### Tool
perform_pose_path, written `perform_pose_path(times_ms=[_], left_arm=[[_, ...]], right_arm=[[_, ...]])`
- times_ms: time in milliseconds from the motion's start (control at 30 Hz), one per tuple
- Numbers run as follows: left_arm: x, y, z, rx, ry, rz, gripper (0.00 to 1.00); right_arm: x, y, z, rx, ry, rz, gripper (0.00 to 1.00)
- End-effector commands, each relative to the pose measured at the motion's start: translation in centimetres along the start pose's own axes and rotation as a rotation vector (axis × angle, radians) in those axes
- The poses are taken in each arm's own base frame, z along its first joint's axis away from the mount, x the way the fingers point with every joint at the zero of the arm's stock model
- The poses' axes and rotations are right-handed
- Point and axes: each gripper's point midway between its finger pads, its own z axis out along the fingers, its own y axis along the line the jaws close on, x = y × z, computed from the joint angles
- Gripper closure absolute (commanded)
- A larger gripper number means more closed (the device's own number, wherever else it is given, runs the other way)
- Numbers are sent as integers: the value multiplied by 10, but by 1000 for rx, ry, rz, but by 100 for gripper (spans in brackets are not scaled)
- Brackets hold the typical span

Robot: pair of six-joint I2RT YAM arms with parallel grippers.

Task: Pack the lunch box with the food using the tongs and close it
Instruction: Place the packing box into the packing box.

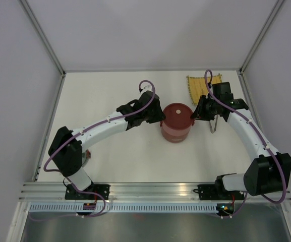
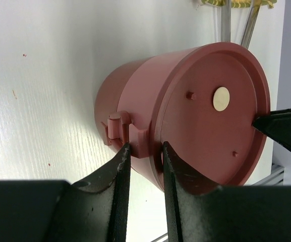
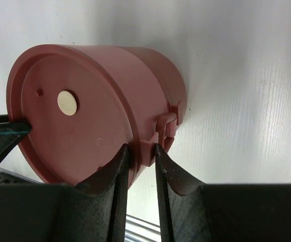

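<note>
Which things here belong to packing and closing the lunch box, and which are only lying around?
For the job:
- lunch box, stacked, lid on
- tongs, lying to its right, held by nobody
- left fingers and right fingers, each pinching a clip on the box's side

Only lying around:
- yellow woven mat, near the far right corner

No food is visible.

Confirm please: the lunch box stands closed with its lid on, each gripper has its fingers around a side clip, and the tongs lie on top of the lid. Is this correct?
One thing is wrong: the tongs do not lie on the lid. In the top external view they lie on the table, right of the lunch box. The rest is right.
</note>
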Motion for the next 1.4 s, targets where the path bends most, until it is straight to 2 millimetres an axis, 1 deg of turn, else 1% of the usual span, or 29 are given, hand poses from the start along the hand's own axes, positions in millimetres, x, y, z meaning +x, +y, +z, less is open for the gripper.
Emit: perform_pose_path(times_ms=[0,100,233,300,433,600,833,967,1067,1167,1267,1367], left_arm=[[21,-6,-9,17,43,31,76],[27,-9,-11,19,49,35,77],[28,-9,-14,16,45,39,78],[29,-9,-17,18,42,38,78],[31,-8,-17,13,45,42,79],[36,-15,-18,25,53,50,79],[42,-7,-20,7,59,41,79],[45,-2,-17,-12,60,48,79],[50,-2,-18,-8,72,38,80],[55,-4,-20,0,84,41,81],[56,-8,-22,5,73,56,81],[53,-10,-23,6,58,57,82]], right_arm=[[1,-11,14,43,23,-39,75],[-5,-11,12,50,18,-52,76],[-10,-7,11,43,9,-64,76],[-10,-7,11,40,8,-66,76],[-6,-9,15,38,22,-59,77],[-5,-10,17,42,27,-62,77],[-10,-8,20,38,25,-69,77],[-8,-11,24,43,39,-68,78],[-7,-17,27,72,42,-72,78],[-8,-19,29,82,39,-73,79],[-9,-19,32,80,41,-68,81],[-13,-17,30,74,29,-70,83]])
